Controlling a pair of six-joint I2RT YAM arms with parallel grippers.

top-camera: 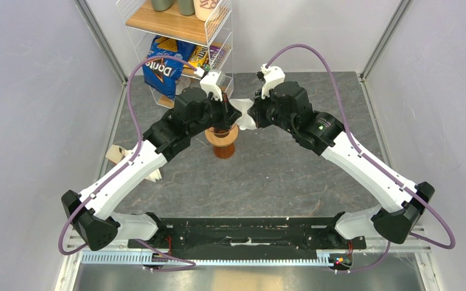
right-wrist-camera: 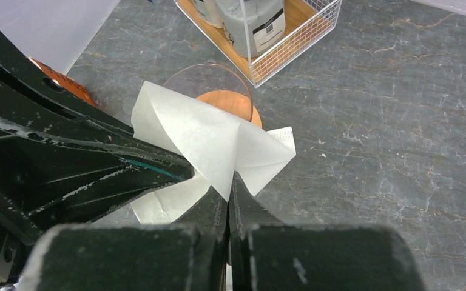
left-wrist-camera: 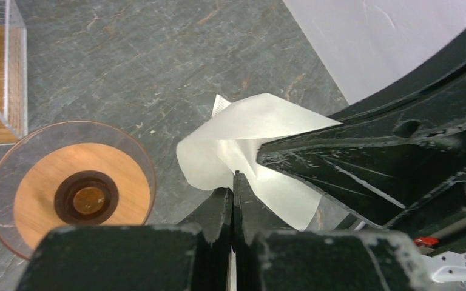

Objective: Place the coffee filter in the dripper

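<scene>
The left gripper [left-wrist-camera: 233, 185] has its fingers pressed together on the lower edge of the coffee filter [left-wrist-camera: 249, 130]. The filter hangs in the air above the worktop [left-wrist-camera: 158, 54]. It is not over the dripper [left-wrist-camera: 36, 182], which stands empty on the worktop, to the left of the paper in the left wrist view. From the other side the right gripper [right-wrist-camera: 228, 185] also has its fingers clamped on the filter, at a folded part. So the sheet is held between two pinch points, partly opened like a fan.

I judge the paper to be very light, thin and soft. It keeps no shape alone, it creases easily, and it may tear if the arms pull apart. The best hold is a gentle one at the edge, so that the cone can open. As it weighs almost nothing, it may cling to a finger at release or land beside the rim.
</scene>
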